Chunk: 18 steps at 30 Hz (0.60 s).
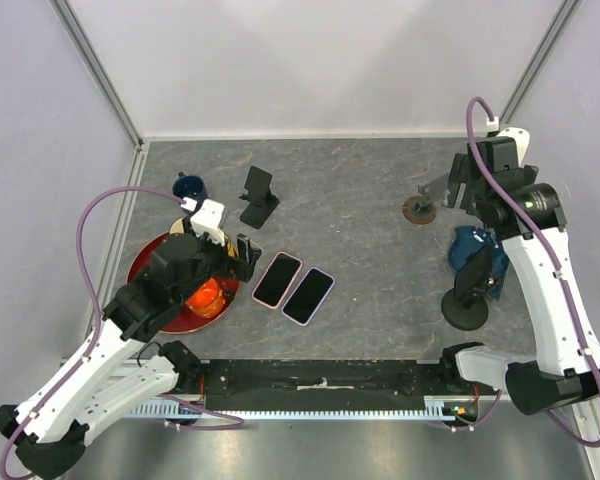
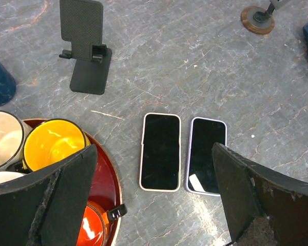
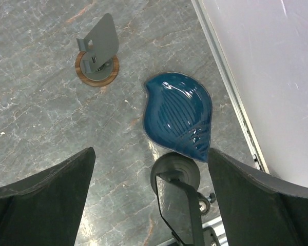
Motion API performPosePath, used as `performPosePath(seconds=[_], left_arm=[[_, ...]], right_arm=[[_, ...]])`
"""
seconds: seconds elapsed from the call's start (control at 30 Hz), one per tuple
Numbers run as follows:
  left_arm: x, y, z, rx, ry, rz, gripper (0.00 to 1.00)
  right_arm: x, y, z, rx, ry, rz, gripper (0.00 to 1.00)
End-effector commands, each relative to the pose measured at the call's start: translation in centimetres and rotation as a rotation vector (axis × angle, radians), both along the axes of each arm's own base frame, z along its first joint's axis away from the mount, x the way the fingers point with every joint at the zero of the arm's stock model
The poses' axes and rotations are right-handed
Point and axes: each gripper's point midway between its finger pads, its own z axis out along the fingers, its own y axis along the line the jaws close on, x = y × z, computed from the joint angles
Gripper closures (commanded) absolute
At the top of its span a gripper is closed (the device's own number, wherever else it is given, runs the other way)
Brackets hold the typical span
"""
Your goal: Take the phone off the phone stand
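My overhead camera looks steeply down from behind the arm bases and takes in the whole worktop [image 1: 360,200]. The left wrist camera sits lower and closer, facing forward over the two phones [image 2: 160,151] towards the black stand [image 2: 87,51]. The right wrist camera looks down on the blue dish [image 3: 178,115]. Both wrist views catch the wood-based stand [image 3: 97,54].

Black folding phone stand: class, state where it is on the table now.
In the top view, the black folding phone stand stands empty left of centre, on the left arm's side: right of the blue cup, beyond the left flat phone.
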Motion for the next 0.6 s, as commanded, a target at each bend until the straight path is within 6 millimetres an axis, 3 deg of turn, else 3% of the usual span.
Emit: performPosePath(seconds=[0.0,0.23,0.57], left_arm=[[0.2,0.4,0.8,-0.015,-0.054,-0.016,0.00],[-0.4,0.0,1.0,-0.064,-0.053,-0.067,0.00],[-1.0,0.3,1.2,-0.085,-0.070,-0.077,0.00]], right_arm=[[-2.9,-1.1,1.4,0.025,0.018,-0.022,0.02],[-6.4,-2.4,-0.9,0.028,0.098,-0.065,0.03],[-8.2,-0.8,-6.5,0.161,0.268,-0.026,0.07]])
